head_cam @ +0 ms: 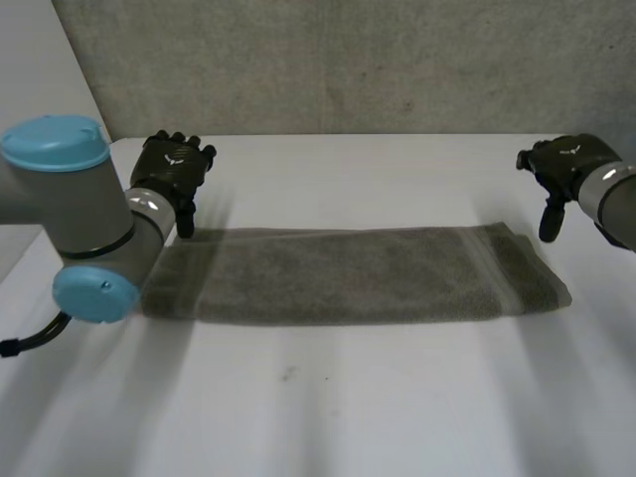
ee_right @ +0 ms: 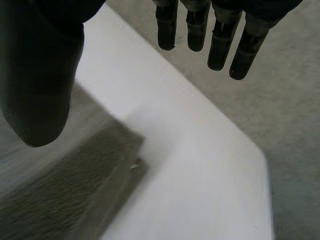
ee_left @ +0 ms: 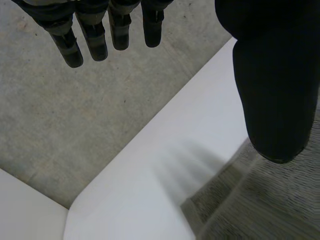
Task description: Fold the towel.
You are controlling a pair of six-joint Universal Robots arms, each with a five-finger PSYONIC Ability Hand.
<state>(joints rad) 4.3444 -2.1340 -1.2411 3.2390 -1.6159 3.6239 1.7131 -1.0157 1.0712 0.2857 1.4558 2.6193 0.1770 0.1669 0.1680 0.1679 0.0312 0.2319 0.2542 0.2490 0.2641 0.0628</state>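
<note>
A grey towel [head_cam: 348,276] lies flat on the white table [head_cam: 328,397], folded into a long narrow strip running left to right. My left hand [head_cam: 175,167] hovers just behind the strip's left end, open, fingers [ee_left: 95,40] straight and empty; a towel corner [ee_left: 250,200] lies below its thumb. My right hand [head_cam: 562,164] hovers behind and above the right end, open too, its fingers [ee_right: 220,42] straight with nothing in them. The towel's right corner [ee_right: 75,190] sits under its thumb.
A grey wall stands beyond the table's far edge. The table's far corners show in both wrist views, table corner [ee_left: 75,215] and table corner [ee_right: 260,160]. Bare table stretches in front of the towel.
</note>
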